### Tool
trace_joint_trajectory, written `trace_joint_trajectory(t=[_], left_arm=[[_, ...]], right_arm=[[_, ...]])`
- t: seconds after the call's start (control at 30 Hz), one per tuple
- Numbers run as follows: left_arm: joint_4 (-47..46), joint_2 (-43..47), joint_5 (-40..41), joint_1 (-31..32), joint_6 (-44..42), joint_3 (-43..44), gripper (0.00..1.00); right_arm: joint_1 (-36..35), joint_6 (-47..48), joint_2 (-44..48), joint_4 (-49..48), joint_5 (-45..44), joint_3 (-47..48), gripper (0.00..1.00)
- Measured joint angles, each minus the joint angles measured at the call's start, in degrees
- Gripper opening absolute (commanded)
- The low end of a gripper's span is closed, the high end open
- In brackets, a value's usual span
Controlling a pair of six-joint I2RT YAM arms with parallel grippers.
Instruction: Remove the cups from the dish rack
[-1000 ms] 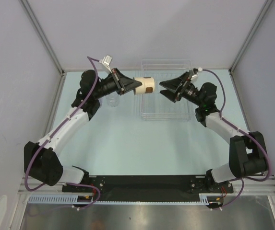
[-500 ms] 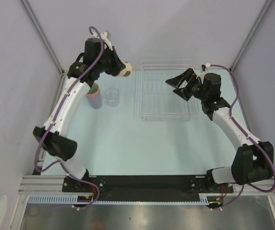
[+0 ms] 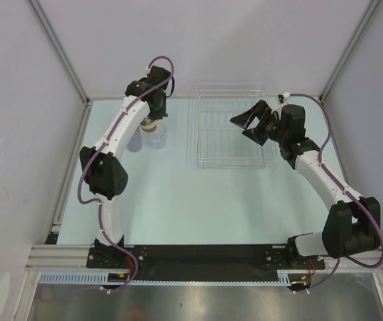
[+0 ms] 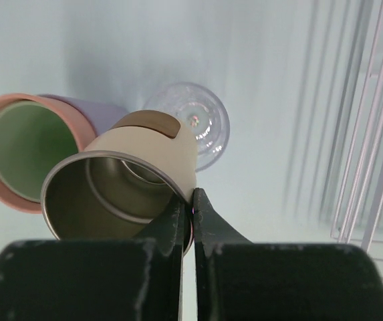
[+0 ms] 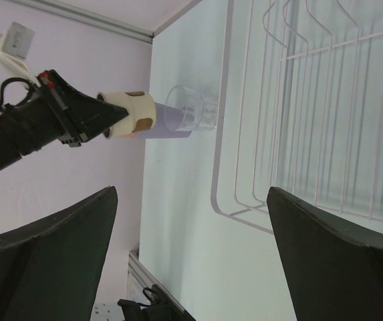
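My left gripper (image 3: 154, 115) is shut on the rim of a beige-tan cup (image 3: 150, 124) with a metal-looking inside (image 4: 134, 184). It holds the cup just above a clear tumbler (image 4: 201, 124), which also shows in the top view (image 3: 158, 136). Beside these stands a stack of salmon, pale green and lilac cups (image 4: 21, 147). The clear dish rack (image 3: 208, 130) lies to the right, and no cup shows in it. My right gripper (image 3: 250, 124) is open and empty above the rack's middle. The right wrist view shows the beige cup (image 5: 132, 112) and the rack's ribs (image 5: 311, 120).
Grey walls and aluminium posts enclose the pale green table (image 3: 178, 200). The cup stack and the clear tumbler (image 5: 190, 110) sit at the far left near the wall. The black rail with the arm bases (image 3: 198, 257) runs along the near edge.
My left arm has carried the beige cup from the rack's left side to the far left, and now points down over the clear tumbler. My right gripper backed off slightly and stayed open.
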State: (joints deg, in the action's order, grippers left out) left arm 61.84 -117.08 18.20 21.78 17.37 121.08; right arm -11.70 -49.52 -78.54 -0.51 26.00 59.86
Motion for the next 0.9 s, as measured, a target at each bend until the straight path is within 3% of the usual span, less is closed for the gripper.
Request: trace_joint_trajectory(t=[0.27,0.9], left_arm=[[0.07,-2.21,2.64,0.00,-0.81,6.51,0.00],[0.39,-9.70,-0.28,0.00,-0.85,6.99,0.00]], right_arm=[[-0.98,0.68,0.00,0.24,-0.09,0.00,1.00],[-1.25,1.68,0.00,0.44,-0.31,-2.08,1.00]])
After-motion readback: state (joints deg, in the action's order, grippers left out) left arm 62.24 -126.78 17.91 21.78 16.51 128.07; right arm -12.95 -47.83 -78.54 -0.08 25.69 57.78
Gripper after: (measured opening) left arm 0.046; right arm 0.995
